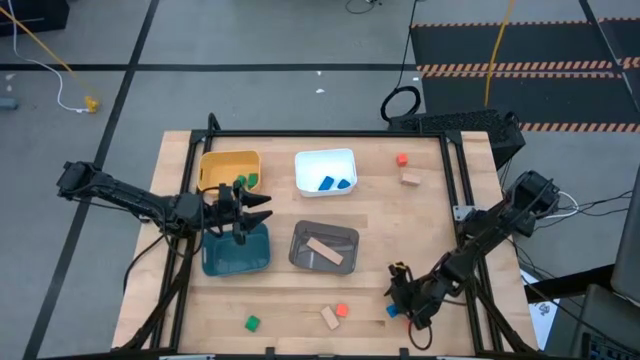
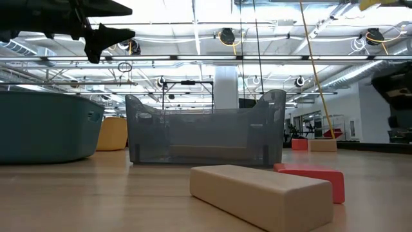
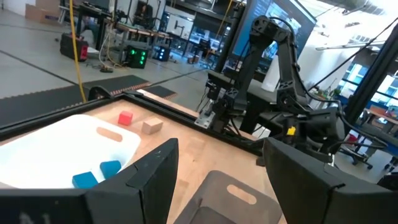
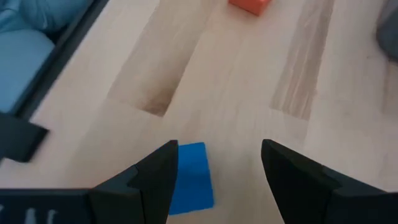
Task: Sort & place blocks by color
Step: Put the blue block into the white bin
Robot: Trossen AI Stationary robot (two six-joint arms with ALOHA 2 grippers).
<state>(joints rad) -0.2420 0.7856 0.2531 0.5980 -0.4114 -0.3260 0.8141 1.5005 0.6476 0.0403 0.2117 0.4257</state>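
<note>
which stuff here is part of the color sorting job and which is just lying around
Part of the job:
- loose blocks: green, tan, red-orange, blue
- red-orange cube and tan block at the far side
- yellow bin, white bin, teal bin, grey bin

Just lying about:
- black cable loop on the floor
- yellow cable

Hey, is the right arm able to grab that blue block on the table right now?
Probably yes. The right gripper is open and low over the table, the blue block lies just beside one finger, and nothing stands between them; a small sideways shift should centre it.
</note>
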